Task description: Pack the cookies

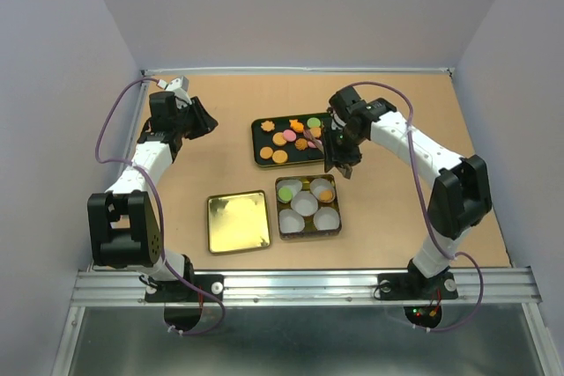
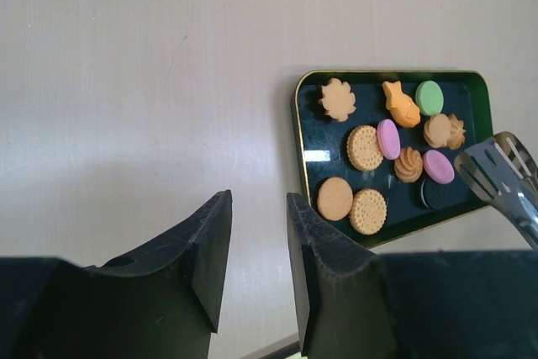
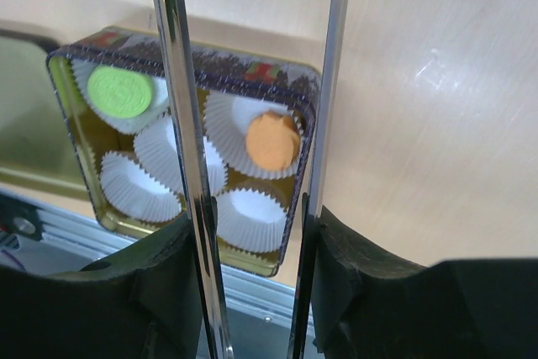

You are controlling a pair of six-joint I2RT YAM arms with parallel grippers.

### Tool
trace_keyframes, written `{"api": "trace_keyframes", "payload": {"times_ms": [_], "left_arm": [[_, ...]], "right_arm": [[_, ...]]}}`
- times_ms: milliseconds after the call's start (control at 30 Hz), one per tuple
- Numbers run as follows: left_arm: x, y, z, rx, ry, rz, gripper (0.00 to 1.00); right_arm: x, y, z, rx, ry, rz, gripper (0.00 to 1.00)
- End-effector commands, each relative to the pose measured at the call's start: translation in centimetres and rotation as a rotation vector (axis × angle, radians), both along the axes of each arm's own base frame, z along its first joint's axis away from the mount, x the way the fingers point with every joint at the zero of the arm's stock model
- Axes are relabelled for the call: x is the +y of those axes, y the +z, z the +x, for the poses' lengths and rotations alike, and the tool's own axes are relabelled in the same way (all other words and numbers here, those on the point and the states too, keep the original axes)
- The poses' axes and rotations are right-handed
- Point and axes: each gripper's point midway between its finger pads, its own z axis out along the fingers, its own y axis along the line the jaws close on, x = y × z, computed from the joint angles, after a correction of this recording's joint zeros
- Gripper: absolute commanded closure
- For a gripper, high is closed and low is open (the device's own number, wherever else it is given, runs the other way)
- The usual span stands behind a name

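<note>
Seen from above, the black tray (image 1: 256, 142) lay toward 12 o'clock on the table (image 1: 423, 129) and carried most of the cookies (image 1: 284, 139), in orange, pink and green. At its 6 o'clock, near it, stood the tin (image 1: 308, 234) with five paper cups (image 1: 305, 204). The cup at 10 o'clock held a green cookie (image 1: 288, 191) and the one at 2 o'clock an orange cookie (image 1: 325, 194). The gold lid (image 1: 238, 221) lay just beside the tin at its 9 o'clock. The right gripper (image 1: 339, 160) hung over the tray's 4 o'clock corner. The left gripper (image 1: 201, 119) was well apart at the tray's 9 o'clock.

From the left wrist, the left gripper (image 2: 256, 266) was released, its fingers (image 2: 210, 250) parted with nothing between them. The tray (image 2: 296, 115) lay at 2 o'clock with round, leaf and swirl cookies (image 2: 365, 147), and the tip of the tongs (image 2: 500, 170) was at its 3 o'clock edge.

From the right wrist, the right gripper (image 3: 256, 266) was part open with the tongs (image 3: 181, 107) between its fingers. Beneath them, the tin (image 3: 308, 124) showed the green cookie (image 3: 120, 92) at 10 o'clock and the orange cookie (image 3: 271, 141) on the right, each in its cup
</note>
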Motion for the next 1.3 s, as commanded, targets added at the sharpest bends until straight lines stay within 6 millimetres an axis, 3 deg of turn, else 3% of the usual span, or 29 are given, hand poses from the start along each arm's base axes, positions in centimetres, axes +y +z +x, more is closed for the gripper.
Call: {"api": "trace_keyframes", "payload": {"times_ms": [0,400,533,733,1067,1267], "left_arm": [[0.1,1.6,0.0,-0.060,-0.007,0.010,0.57],[0.4,1.0,0.0,-0.046,0.004,0.023,0.57],[0.7,0.9,0.1,-0.044,0.018,0.036,0.57],[0.6,0.9,0.1,-0.041,0.015,0.035,0.57],[0.6,1.0,0.1,-0.043,0.018,0.045,0.57],[0.5,1.4,0.1,-0.058,0.016,0.055,0.57]], "right_arm": [[0.6,1.6,3.8,-0.122,0.003,-0.002,0.50],[-0.1,-1.8,6.9,-0.109,-0.017,-0.109,0.50],[0.9,-3.1,6.8,-0.061,0.007,-0.075,0.50],[0.6,-4.1,6.5,-0.040,0.006,-0.094,0.50],[0.3,-2.1,5.5,-0.065,-0.004,-0.062,0.59],[1.2,1.9,5.4,-0.131,0.000,0.027,0.61]]}}
